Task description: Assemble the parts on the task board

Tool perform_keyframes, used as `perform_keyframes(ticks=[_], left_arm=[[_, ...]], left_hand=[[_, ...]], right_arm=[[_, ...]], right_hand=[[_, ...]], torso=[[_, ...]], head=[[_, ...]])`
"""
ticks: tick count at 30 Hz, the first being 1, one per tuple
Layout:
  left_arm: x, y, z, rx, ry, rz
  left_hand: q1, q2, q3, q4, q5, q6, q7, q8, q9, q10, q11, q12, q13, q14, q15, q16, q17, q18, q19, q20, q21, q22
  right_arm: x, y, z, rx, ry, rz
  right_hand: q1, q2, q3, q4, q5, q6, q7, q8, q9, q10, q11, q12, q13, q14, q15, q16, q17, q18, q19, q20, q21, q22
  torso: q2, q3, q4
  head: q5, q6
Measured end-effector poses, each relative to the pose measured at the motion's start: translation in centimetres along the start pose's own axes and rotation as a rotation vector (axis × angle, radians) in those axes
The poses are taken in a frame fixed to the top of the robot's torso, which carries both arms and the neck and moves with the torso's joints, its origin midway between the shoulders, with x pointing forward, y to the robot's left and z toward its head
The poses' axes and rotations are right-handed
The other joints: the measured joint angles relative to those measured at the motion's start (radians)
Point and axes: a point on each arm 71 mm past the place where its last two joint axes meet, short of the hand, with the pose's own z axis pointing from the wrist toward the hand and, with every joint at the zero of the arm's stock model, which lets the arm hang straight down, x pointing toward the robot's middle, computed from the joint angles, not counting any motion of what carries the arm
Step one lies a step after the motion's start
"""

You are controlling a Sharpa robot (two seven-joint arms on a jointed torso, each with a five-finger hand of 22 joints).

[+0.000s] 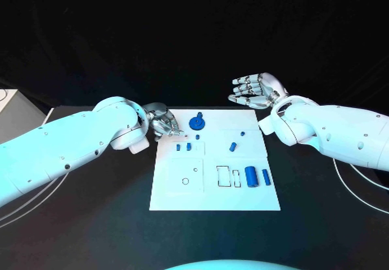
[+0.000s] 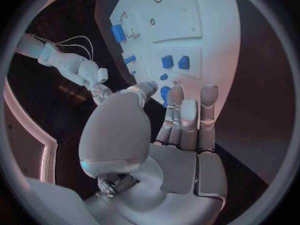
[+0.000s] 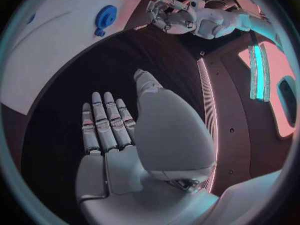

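The black table (image 1: 89,225) carries the white task board (image 1: 212,197) at its middle. The left hand (image 1: 164,125) hovers over the board's far left corner, fingers partly closed, holding nothing. The right hand (image 1: 258,90) is lifted beyond the board's far right corner, off the board, its fingers loosely curled but apart and empty. On the board, a blue round part with a knob (image 1: 198,122) stands near the far edge, just beside the left hand. Two blue cylinders (image 1: 251,177) lie toward the board's right side. Smaller blue pieces (image 1: 183,147) sit between these and the round part.
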Motion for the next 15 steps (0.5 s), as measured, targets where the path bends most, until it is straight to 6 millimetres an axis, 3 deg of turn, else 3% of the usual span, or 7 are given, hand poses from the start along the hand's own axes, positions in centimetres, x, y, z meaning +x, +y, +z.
perform_keyframes(ticks=[2,5,8,15], left_arm=[[0.2,-0.4,0.2,0.048,-0.013,-0.01],[0.9,-0.8,0.8,0.121,-0.041,-0.014],[1.6,-0.9,1.4,0.181,-0.081,0.001],[3.0,-0.8,2.7,0.275,-0.177,0.088]], left_hand=[[0.068,-0.005,0.039,-0.027,0.0,-0.004,0.006,-0.014,-0.03,-0.03,0.014,-0.034,-0.034,-0.089,0.014,-0.058,-0.08,0.002,-0.055,0.014,-0.048,-0.043],[0.121,-0.019,0.083,-0.066,0.0,0.004,0.016,-0.05,-0.094,-0.045,0.019,-0.074,-0.091,-0.13,0.02,-0.056,-0.118,0.002,-0.074,0.026,-0.053,-0.044],[0.118,-0.031,0.092,-0.075,0.0,-0.006,0.018,-0.089,-0.144,-0.053,0.019,-0.1,-0.127,-0.109,0.02,-0.022,-0.109,0.002,-0.074,0.026,-0.042,-0.032],[0.097,-0.052,0.091,-0.076,-0.022,0.028,0.012,-0.125,-0.212,-0.07,0.026,-0.176,-0.208,-0.133,0.026,-0.017,-0.175,0.002,-0.077,0.029,-0.042,-0.026]], right_arm=[[0.0,0.0,0.0,0.0,0.0,0.0],[0.0,0.0,0.0,0.0,-0.001,0.0],[0.0,0.0,0.1,0.0,-0.001,0.0],[0.1,0.0,0.1,-0.001,0.001,0.001]], right_hand=[[0.0,0.0,0.0,0.0,0.0,0.0,0.0,0.0,0.0,0.0,0.0,0.0,0.0,0.0,0.0,0.0,0.0,0.0,0.0,0.0,0.0,0.0],[0.0,0.0,0.0,0.0,0.0,0.003,-0.003,0.0,0.0,0.0,0.0,0.0,0.0,0.0,0.0,0.0,0.0,0.0,0.0,0.0,0.0,0.0],[0.0,0.0,0.001,0.001,0.0,0.005,-0.001,0.0,0.0,0.0,0.0,0.0,0.0,0.0,0.0,0.0,0.0,0.0,0.0,0.0,0.0,0.0],[0.0,0.0,0.003,0.003,0.0,0.007,0.001,0.0,0.0,0.0,0.0,0.0,0.0,0.0,0.0,0.0,0.0,0.0,0.0,0.0,0.0,0.0]], torso=[[0.0,-0.0001,0.0006],[0.0,-0.0006,0.0006],[0.0,-0.0006,0.0006],[0.001,-0.0005,-0.0019]], head=[[-0.001,0.002],[-0.002,0.004],[-0.002,0.008],[-0.001,0.014]])
